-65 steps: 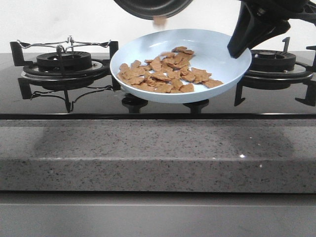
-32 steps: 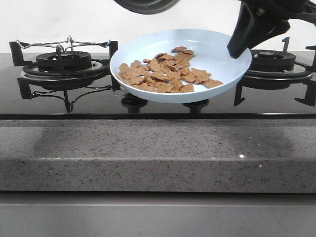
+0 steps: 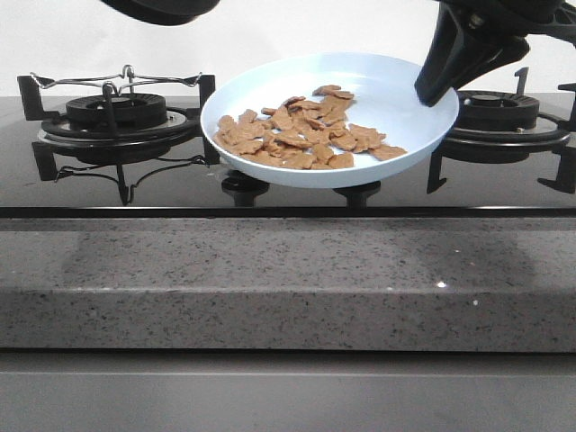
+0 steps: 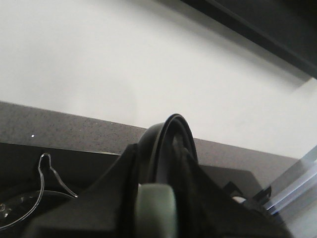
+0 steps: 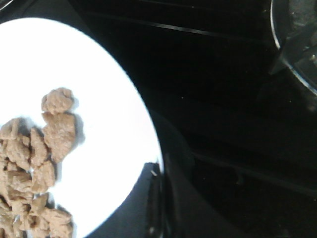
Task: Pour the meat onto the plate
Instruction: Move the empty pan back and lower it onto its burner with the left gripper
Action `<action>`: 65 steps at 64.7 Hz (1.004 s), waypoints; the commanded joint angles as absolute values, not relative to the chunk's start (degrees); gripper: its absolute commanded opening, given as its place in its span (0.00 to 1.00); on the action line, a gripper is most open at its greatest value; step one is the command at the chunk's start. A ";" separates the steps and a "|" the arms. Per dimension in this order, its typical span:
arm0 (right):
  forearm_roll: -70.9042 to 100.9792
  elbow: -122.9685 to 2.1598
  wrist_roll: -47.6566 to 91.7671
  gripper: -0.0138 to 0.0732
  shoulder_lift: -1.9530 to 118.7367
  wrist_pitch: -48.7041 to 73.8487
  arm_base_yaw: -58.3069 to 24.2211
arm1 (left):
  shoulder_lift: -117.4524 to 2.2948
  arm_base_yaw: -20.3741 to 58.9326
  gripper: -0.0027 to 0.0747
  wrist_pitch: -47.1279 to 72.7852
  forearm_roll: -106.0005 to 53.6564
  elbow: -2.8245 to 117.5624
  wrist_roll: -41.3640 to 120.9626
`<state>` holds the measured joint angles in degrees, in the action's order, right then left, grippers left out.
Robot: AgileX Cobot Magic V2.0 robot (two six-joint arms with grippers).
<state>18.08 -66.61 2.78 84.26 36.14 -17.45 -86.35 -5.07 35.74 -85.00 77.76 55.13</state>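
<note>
the plate [image 3: 396, 85], light blue and glossy, hangs tilted above the black glass stove [image 3: 180, 184], between the two burners, with its near edge lower than its far edge. the meat [image 3: 306, 130] — thin orange-brown pieces in a loose pile — lies on the plate, gathered toward the lower near side and spread across the middle. the right gripper [image 3: 438, 85] is clamped on the plate's rim at the side nearest the right burner [image 3: 499, 112]; in the right wrist view a dark finger [image 5: 156, 198] overlaps the plate's edge [image 5: 124, 99], just beside the meat [image 5: 44, 148].

up and away from the plate, over the left burner [image 3: 117, 112], the underside of the black pan [image 3: 162, 9] shows at the top edge of the front view. the left wrist view shows the pan's dark rim [image 4: 168, 144] edge-on — the left gripper [image 4: 156, 208] is closed on the pan's handle. a grey speckled counter [image 3: 288, 279] runs in front of the stove, below the plate.
</note>
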 commanded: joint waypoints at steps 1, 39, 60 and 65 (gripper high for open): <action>19.17 -68.27 3.20 0.09 82.44 33.04 -17.25 | -86.83 -8.11 0.01 39.71 -93.88 79.63 53.63; 19.17 -68.27 3.20 0.09 82.44 33.04 -17.25 | -100.72 -13.48 0.01 45.77 -106.71 79.63 53.03; 19.17 -68.27 3.20 0.09 82.44 33.04 -17.25 | -104.13 -13.80 0.01 45.24 -106.39 79.63 52.11; 19.17 -68.27 3.20 0.09 82.44 33.04 -17.25 | -104.13 -13.95 0.01 44.53 -105.36 79.63 51.69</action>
